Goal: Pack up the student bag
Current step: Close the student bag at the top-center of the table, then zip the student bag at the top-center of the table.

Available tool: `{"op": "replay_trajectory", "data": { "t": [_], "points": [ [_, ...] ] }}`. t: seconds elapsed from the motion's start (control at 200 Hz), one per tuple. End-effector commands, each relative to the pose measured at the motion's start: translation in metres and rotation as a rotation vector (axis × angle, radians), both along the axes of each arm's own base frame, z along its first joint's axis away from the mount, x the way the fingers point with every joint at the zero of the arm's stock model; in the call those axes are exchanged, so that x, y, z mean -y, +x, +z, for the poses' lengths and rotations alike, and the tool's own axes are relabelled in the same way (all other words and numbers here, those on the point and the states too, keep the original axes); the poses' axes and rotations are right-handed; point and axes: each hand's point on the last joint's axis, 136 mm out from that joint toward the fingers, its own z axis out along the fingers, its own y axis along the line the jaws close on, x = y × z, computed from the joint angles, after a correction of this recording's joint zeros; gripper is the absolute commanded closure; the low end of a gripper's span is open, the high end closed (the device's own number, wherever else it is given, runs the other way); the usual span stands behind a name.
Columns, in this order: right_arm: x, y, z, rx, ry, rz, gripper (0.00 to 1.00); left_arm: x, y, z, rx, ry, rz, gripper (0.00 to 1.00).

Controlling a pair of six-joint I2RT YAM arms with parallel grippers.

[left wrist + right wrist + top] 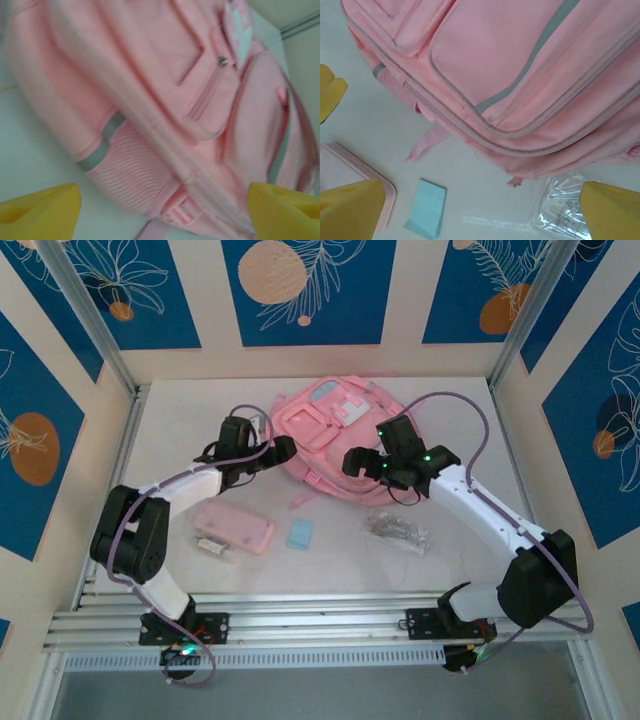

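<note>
From up top, the student bag (335, 435) lies flat at 12 o'clock on the bench (170, 440). The left tool (283, 449) is at its 9 o'clock edge and the right tool (356, 460) is around its 5. Left wrist cam: jaws spread wide, nothing in them, bag dead ahead. Right wrist cam: same deal, gaping and empty, bag at 12.

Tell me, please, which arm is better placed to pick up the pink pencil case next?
Left, probably: the pink pencil case lies on its side, nearer the open left gripper than the right gripper.
</note>
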Motion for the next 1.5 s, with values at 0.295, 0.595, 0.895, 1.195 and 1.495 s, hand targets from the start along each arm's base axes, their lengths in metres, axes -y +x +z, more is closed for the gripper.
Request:
{"op": "replay_trajectory", "data": {
  "t": [0.295,0.595,0.895,1.195,1.495],
  "points": [
    [-0.021,-0.005,-0.004,0.002,-0.045,0.004,0.00,0.010,0.019,-0.046,-0.052,-0.070,0.090,0.15],
    [-0.030,-0.010,-0.001,0.041,0.020,0.035,0.00,0.022,0.033,-0.063,-0.034,-0.110,0.120,0.34],
    [-0.075,-0.028,-0.024,0.060,0.128,0.138,0.12,0.045,0.035,-0.023,0.045,-0.263,0.106,1.00],
    [-0.119,-0.019,-0.051,0.116,0.142,0.207,0.18,0.057,0.014,0.033,0.064,-0.395,0.085,1.00],
    [-0.112,0.023,-0.077,0.206,0.050,0.042,0.30,0.071,-0.006,0.049,0.048,-0.447,0.041,1.00]
  ]
}}
